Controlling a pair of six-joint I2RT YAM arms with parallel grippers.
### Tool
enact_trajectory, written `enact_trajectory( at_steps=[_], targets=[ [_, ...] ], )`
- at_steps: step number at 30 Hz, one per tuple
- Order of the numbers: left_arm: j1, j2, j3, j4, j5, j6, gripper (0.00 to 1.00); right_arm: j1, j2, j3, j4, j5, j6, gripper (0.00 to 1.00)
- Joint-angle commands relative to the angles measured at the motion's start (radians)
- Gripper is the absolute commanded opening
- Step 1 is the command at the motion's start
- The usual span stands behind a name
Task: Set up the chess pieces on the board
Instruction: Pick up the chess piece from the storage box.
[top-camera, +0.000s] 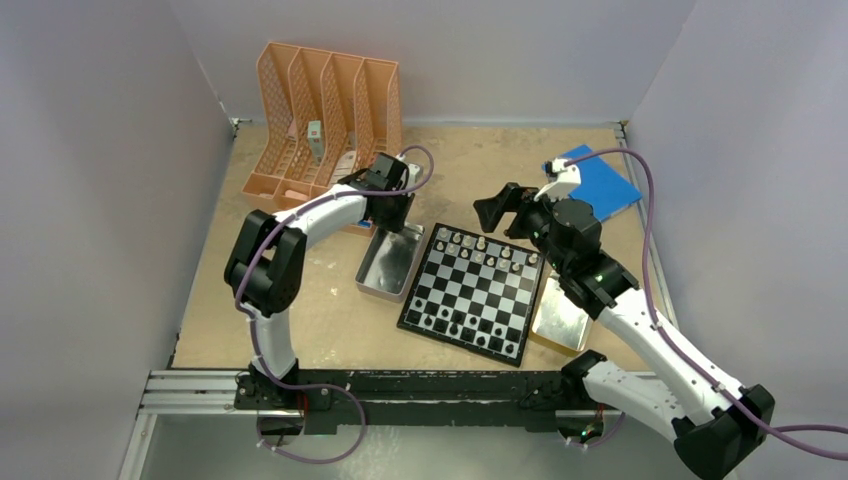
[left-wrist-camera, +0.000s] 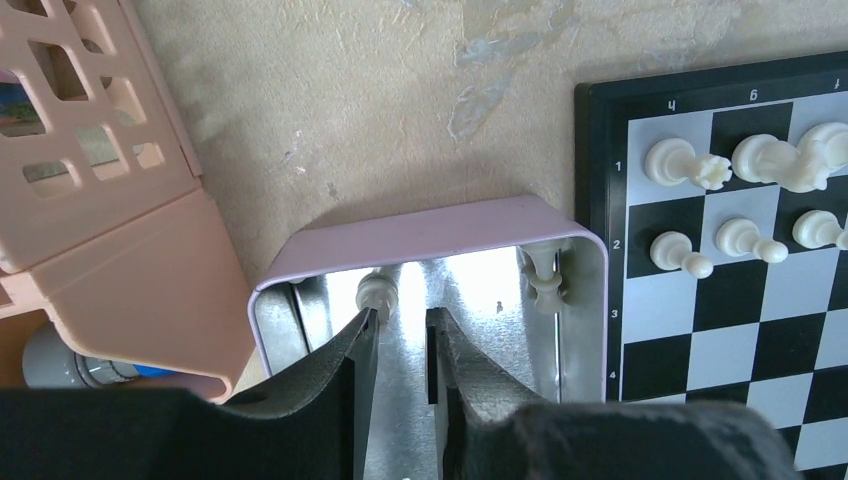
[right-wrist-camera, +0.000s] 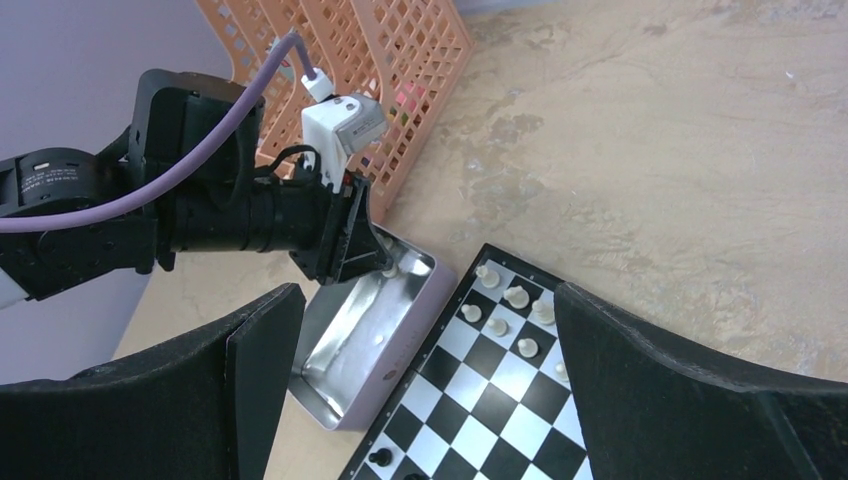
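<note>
Chess pieces: white pieces stand on the two board rows furthest from the arm bases, and a few black pieces stand along the near rows. The middle squares of the board are bare. The board lies skewed on the table between the two arms. It touches a lilac-rimmed tin on its left side, and a second tin lies just beside its right edge. The left gripper is down inside the lilac-rimmed tin. Its jaws are narrowed to a slim gap, the tin floor shows between them, and nothing is pinched. One loose white piece stands right at the tip of the left finger, against the tin's far wall. I can't tell whether it touches the finger. Another white piece stands in the tin's far corner on the board side. The right gripper hovers above the far side of the board, angled towards the left arm, with its jaws spread wide and nothing in them. An orange file rack stands at the back left, just behind the left gripper. A blue flat item lies at the back right of the table, behind the right arm.
</note>
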Motion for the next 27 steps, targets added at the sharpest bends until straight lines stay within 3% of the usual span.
enact_trajectory(
  at_steps=[1, 9, 18, 27],
  targets=[
    [-0.004, -0.054, 0.033, -0.001, 0.009, -0.009, 0.25, -0.005, -0.007, -0.013, 0.066, -0.020, 0.000, 0.97],
    [-0.001, -0.047, 0.022, -0.015, -0.038, 0.014, 0.33, -0.005, 0.021, -0.008, 0.046, -0.044, -0.010, 0.98],
    [0.004, -0.027, 0.023, -0.008, -0.045, 0.037, 0.34, -0.005, 0.037, 0.002, 0.041, -0.059, -0.017, 0.98],
    [0.003, 0.006, 0.018, -0.008, 0.014, 0.043, 0.23, -0.004, 0.023, -0.006, 0.050, -0.060, -0.014, 0.98]
  ],
)
